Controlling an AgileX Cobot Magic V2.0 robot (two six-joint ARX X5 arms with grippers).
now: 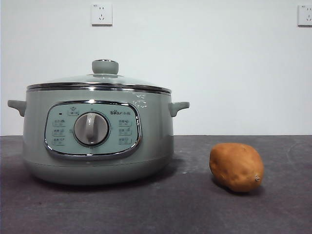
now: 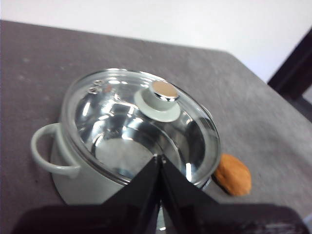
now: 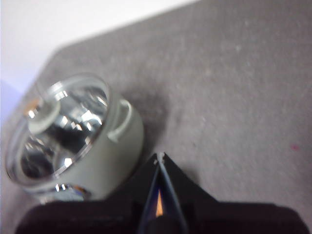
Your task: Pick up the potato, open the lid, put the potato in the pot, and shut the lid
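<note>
The sage-green pot (image 1: pixel 156 141) stands at the left of the dark table with the glass lid (image 1: pixel 97 80) closed on it. The orange-brown potato (image 1: pixel 236 166) lies on the table to the pot's right, apart from it. Neither arm shows in the front view. In the left wrist view my left gripper (image 2: pixel 160 158) is shut and empty, above the near rim of the lid (image 2: pixel 122 122), with the potato (image 2: pixel 233 174) beside the pot (image 2: pixel 83 183). My right gripper (image 3: pixel 160 157) is shut, above the table beside the pot (image 3: pixel 112 156). A thin orange sliver shows between its jaws.
The dark grey table (image 1: pixel 195 204) runs to a white wall with two sockets (image 1: pixel 101 14) (image 1: pixel 304 15). The table's edge and a dark frame (image 2: pixel 292 73) show in the left wrist view. The right wrist view is blurred.
</note>
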